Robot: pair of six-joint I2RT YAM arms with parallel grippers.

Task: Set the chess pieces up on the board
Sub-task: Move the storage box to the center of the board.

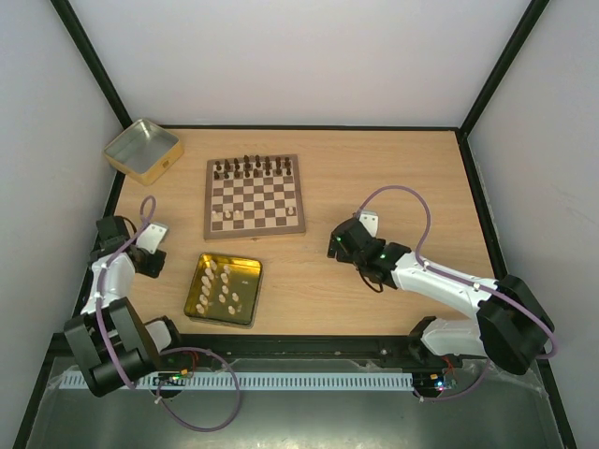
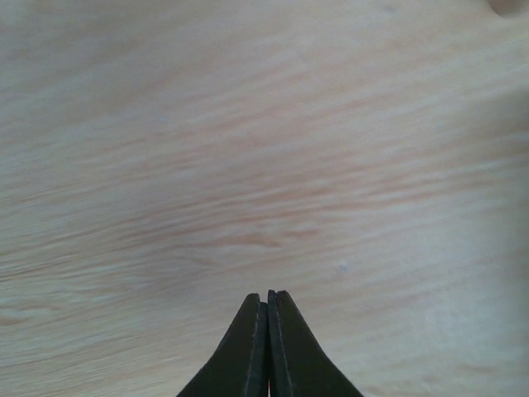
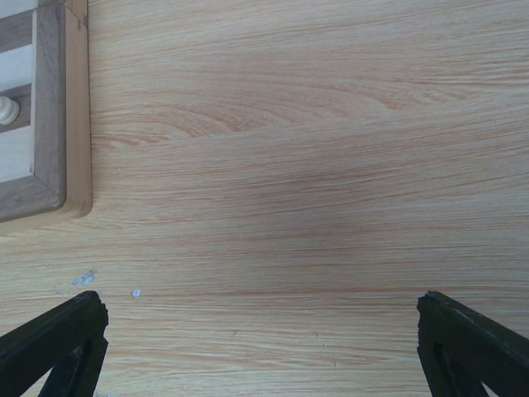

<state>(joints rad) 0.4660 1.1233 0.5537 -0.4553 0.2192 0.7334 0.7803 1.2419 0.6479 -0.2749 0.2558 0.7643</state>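
The chessboard lies mid-table with dark chessmen along its far rows and three cream pieces on its near left squares. Several more cream pieces lie in a gold tin in front of the board. My left gripper is shut and empty over bare table at the left; its closed fingertips show in the left wrist view. My right gripper is open and empty, right of the board's near right corner, where one cream piece shows.
A second, empty gold tin stands at the far left corner. Black frame rails border the table on the left, right and back. Bare wood lies right of the board.
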